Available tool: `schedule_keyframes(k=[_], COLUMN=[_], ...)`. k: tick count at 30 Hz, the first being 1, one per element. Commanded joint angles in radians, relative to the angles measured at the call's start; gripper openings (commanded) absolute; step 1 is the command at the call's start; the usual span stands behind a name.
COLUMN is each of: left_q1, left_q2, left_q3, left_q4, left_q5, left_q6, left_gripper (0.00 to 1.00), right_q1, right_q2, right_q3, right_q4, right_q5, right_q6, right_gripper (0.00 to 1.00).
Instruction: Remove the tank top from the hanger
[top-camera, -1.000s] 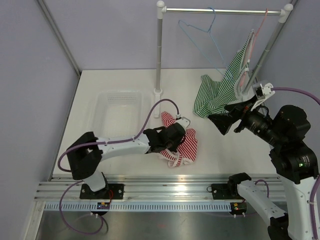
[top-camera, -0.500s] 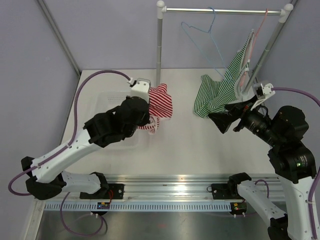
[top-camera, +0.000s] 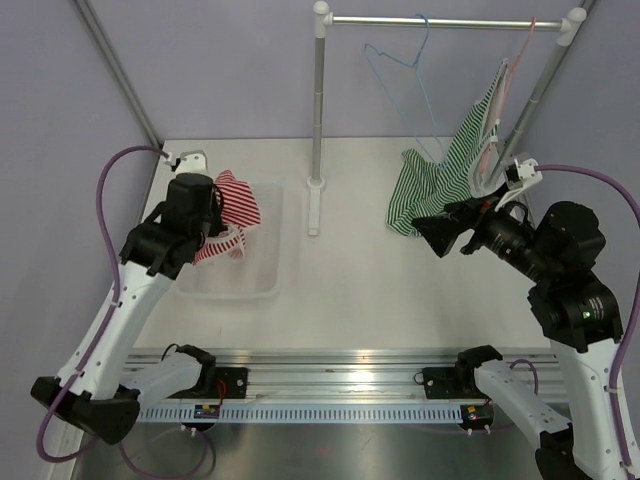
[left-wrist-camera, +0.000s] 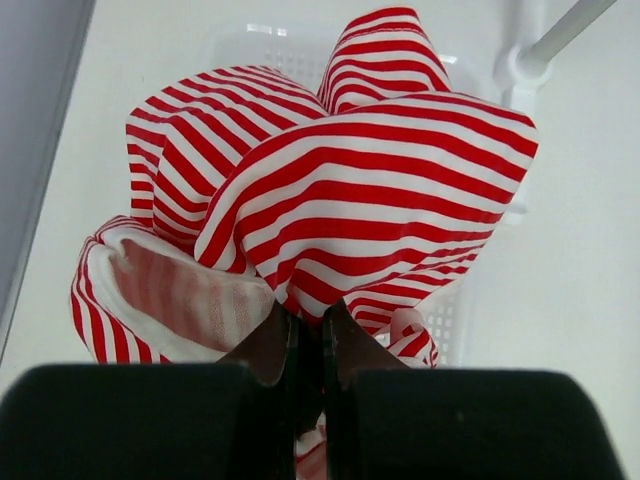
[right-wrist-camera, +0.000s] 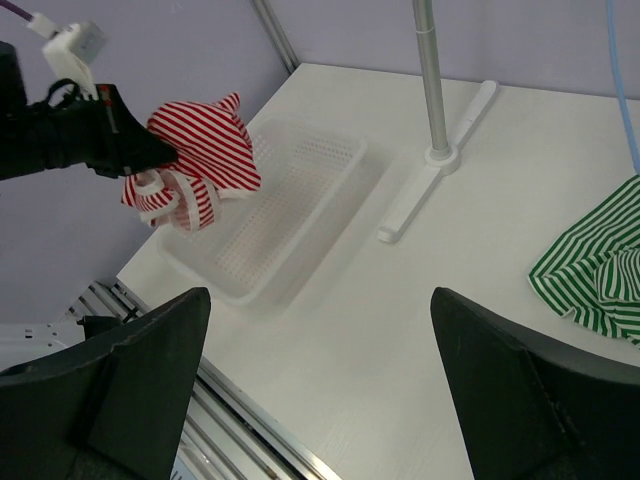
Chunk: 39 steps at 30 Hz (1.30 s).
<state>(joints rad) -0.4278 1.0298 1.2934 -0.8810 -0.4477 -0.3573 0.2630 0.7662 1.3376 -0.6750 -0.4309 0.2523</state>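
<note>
The red-and-white striped tank top (top-camera: 236, 204) (left-wrist-camera: 350, 200) (right-wrist-camera: 203, 150) is held bunched in the left gripper (top-camera: 217, 216) (left-wrist-camera: 308, 335), whose fingers are pressed together on the cloth. It is raised above the clear basket (top-camera: 262, 288) (right-wrist-camera: 335, 185) at the left of the table (top-camera: 380, 300). A green-and-white striped tank top (top-camera: 438, 182) (right-wrist-camera: 598, 262) is hung from the pink hanger (top-camera: 507, 82) at the right end of the rail (top-camera: 450, 21). Its lower folds are spread at table level (resting or just clear cannot be told). The right gripper (top-camera: 432, 237) (right-wrist-camera: 320, 400) is seen with its fingers spread wide and nothing held, just near of those folds. A blue hanger (top-camera: 427, 88) is hung bare further left.
</note>
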Motion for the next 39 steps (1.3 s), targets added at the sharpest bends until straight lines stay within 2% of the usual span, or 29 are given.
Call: schedule_keyframes(k=[1,7,8,10,11,13,15,20,23,26,30,32,36,39], left_q1=[0.116,0.205,0.215,0.241,0.247,0.254,0.254,0.233,0.157,0.028,-0.080,-0.103,-0.121,-0.132], left_q2=[0.081,0.159,0.177,0.194,0.210,0.214,0.196,0.116,0.046,-0.028,-0.135,-0.192,-0.235,-0.226], left_q3=[-0.042,-0.029,-0.029,-0.039,-0.040,-0.043,-0.043,-0.036,-0.051,-0.104,-0.227,-0.267,-0.321,-0.327], left_q4=[0.108,0.139,0.137,0.128,0.123,0.111,0.106,0.093,0.091,0.109,0.178,0.201,0.227,0.234], left_q5=[0.236,0.398,0.396,0.377,0.356,0.331,0.310,0.307,0.290,0.284,0.265,0.268,0.268,0.287], left_q6=[0.044,0.057,0.054,0.043,0.035,0.029,0.021,0.046,0.050,0.049,0.047,0.058,0.069,0.080], left_gripper=[0.00,0.00,0.07,0.32,0.67,0.87,0.99,0.99,0.99,0.99,0.99,0.99,0.99,0.99], right_q1=[0.002,0.002,0.002,0.004,0.004,0.002,0.002,0.002,0.002,-0.008,-0.097,-0.175,-0.223,-0.242], right_q2=[0.038,0.079,0.093,0.114,0.123,0.142,0.183,0.288,0.364,0.465,0.577,0.622,0.726,0.818], right_q3=[-0.006,-0.018,-0.020,-0.015,-0.008,0.040,0.087,0.273,0.379,0.495,0.618,0.636,0.730,0.816], right_q4=[0.084,0.130,0.135,0.135,0.129,0.086,0.025,-0.067,-0.095,-0.144,-0.158,-0.143,-0.135,-0.138], right_q5=[-0.006,-0.017,-0.017,0.006,0.053,0.113,0.234,0.568,0.716,0.793,0.741,0.670,0.663,0.658], right_q6=[0.021,0.027,0.027,0.027,0.025,0.016,0.011,-0.016,-0.065,-0.108,-0.107,-0.097,-0.117,-0.128], right_gripper=[1.00,0.99,1.00,1.00,1.00,1.00,0.99,1.00,0.99,0.99,0.95,0.88,0.82,0.73])
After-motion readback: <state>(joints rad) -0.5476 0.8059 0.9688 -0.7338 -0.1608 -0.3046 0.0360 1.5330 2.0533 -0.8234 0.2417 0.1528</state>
